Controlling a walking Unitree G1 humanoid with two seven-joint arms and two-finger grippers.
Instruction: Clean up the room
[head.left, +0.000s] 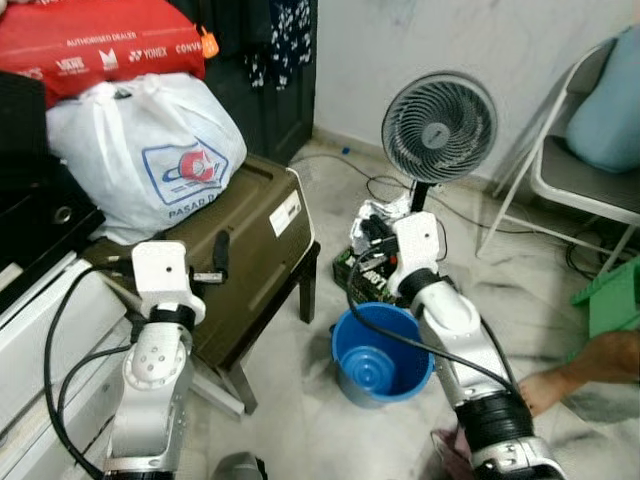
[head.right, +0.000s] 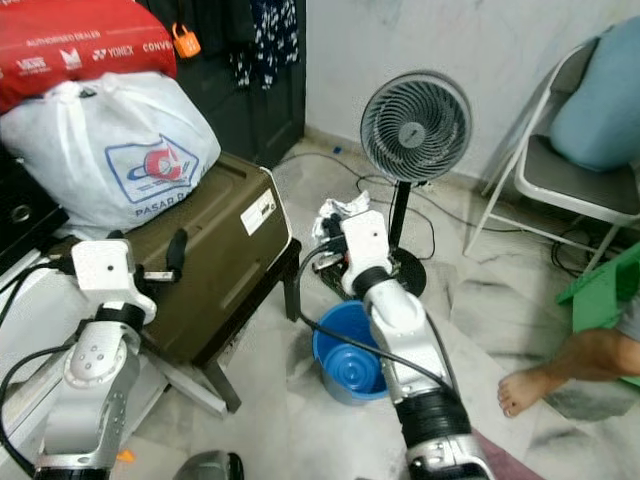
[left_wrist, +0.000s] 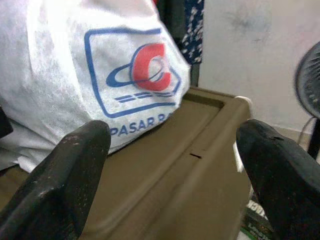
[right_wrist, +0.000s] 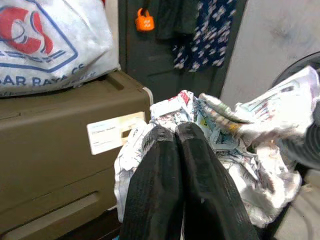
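Because the crumpled paper (right_wrist: 235, 135) is evidently bound for the blue bucket (head.left: 381, 354) at lower centre, the right gripper (right_wrist: 175, 132) is clenching it beyond the bucket, while the left gripper (left_wrist: 170, 150) is hovering spread at lower left.

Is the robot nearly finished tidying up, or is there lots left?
Nothing looks put away yet. Right now the right claw is shut on a crumpled wad of printed paper, held up beyond the round blue plastic bucket on the floor. Dropping it in looks like the next step. The left claw is open, hovering by the olive-brown storage box.
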